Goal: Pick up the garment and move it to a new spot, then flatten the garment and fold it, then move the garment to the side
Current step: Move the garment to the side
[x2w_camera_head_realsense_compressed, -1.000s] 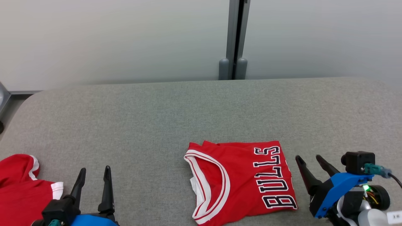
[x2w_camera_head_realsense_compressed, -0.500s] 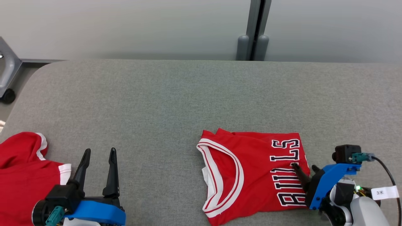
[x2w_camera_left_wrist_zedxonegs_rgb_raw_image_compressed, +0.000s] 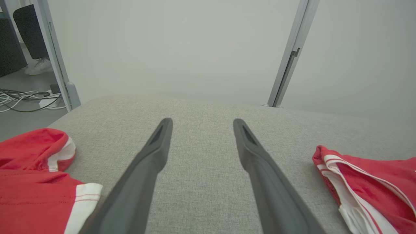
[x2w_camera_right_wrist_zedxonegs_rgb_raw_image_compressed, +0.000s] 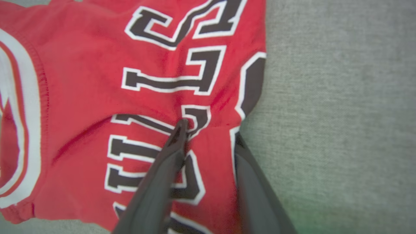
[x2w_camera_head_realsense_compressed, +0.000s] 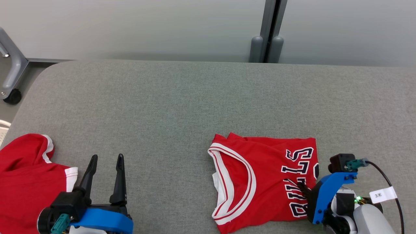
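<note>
While right gripper [x2w_camera_head_realsense_compressed: 304,190] sits at right edge of folded red jersey [x2w_camera_head_realsense_compressed: 260,182], you see one finger pressed on black lettering [x2w_camera_right_wrist_zedxonegs_rgb_raw_image_compressed: 169,81], other at hem, against grey table [x2w_camera_head_realsense_compressed: 162,107]. Fabric puckers between them. Jaws stand partly apart; you cannot tell whether cloth is pinched. Jersey lies right of centre, near front edge, collar toward left. Left gripper [x2w_camera_head_realsense_compressed: 107,157] hovers over bare table, fingers spread wide, nothing held, between jersey and second red garment [x2w_camera_head_realsense_compressed: 22,182] at far left.
</note>
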Controlling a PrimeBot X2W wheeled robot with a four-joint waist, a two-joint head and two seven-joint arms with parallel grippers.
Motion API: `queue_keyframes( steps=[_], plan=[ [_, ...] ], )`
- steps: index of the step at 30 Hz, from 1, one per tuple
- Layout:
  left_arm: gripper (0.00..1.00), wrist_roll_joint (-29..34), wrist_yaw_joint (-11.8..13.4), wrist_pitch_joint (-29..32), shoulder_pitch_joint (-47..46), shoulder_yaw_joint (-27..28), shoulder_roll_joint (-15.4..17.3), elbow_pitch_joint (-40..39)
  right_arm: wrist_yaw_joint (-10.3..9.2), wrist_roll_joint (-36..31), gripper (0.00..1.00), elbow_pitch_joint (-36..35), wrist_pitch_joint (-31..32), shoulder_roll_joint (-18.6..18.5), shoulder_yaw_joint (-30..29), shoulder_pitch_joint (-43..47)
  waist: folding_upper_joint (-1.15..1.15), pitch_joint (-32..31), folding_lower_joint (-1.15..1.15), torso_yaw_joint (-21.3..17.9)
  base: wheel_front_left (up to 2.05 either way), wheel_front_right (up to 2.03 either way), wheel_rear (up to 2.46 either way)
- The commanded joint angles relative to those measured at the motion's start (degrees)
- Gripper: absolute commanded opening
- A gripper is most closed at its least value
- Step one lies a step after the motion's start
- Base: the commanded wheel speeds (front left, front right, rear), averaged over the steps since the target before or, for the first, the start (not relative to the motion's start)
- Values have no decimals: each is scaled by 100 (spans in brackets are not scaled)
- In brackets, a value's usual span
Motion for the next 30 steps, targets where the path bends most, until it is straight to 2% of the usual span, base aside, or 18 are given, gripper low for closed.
queue_keyframes(
  steps=[1,5,8,15,20,21,25,30],
  plan=[
    [100,-13,-20,-33,-91,-8,-12,19,12,-118,0,30,-19,-58,152,87,1,9,0,10,0,0,0],
    [100,-18,-37,-43,-112,-19,-19,23,9,-304,0,-160,-196,-388,401,-176,1,66,0,21,0,0,0],
    [100,-16,-47,-51,-142,-1,-1,-38,9,-369,0,-299,-156,-695,818,-497,1,192,0,-3,0,0,0],
    [100,37,-72,-65,-414,30,-26,-258,9,-272,0,-724,-168,-1960,2144,-1746,1,798,0,-101,0,0,0],
    [100,121,-123,-65,-742,22,-62,-448,8,-180,0,-833,-500,-2952,2783,-2789,1,1316,0,-223,0,0,0],
    [100,121,-123,-65,-742,22,-62,-448,8,-180,0,-833,-500,-2952,2783,-2789,1,1316,0,-223,0,0,0],
    [100,228,-154,-66,-968,51,-67,-619,8,-179,0,-651,-900,-3479,2882,-3476,1,1678,0,-382,0,0,0],
    [100,370,-206,-66,-1256,31,-12,-772,7,-323,0,-193,-1269,-3810,2471,-3995,1,2006,0,-557,0,0,0]
  ],
)
